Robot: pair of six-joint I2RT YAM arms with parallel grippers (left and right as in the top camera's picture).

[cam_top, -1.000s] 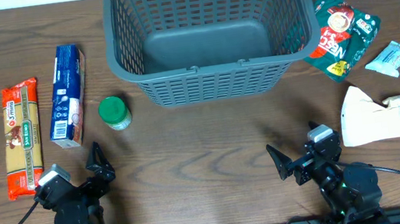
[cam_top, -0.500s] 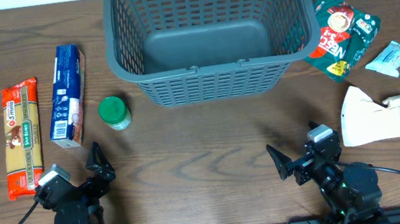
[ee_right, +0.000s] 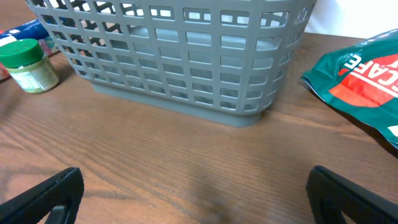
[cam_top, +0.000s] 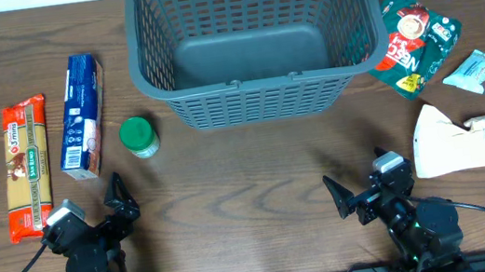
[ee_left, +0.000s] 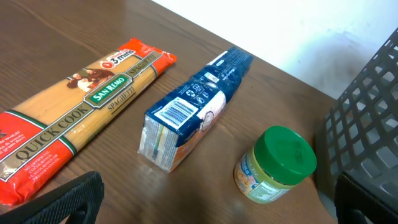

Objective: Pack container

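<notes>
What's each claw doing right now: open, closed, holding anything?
Left claw: open, holding nothing.
Right claw: open, holding nothing.

The overhead camera is looking straight down on the whole table [cam_top: 248, 177], while both wrist cameras are sitting low and close over it, facing its far edge and sharing the green-lidded jar [ee_left: 277, 165] and the container [ee_right: 174, 62].

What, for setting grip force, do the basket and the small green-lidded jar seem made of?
The basket looks like moulded matte grey plastic: uniform colour, slotted lattice walls, thick rolled rim. The jar has a smooth green lid, likely plastic; its body, under a printed label, could be glass or plastic.
</notes>
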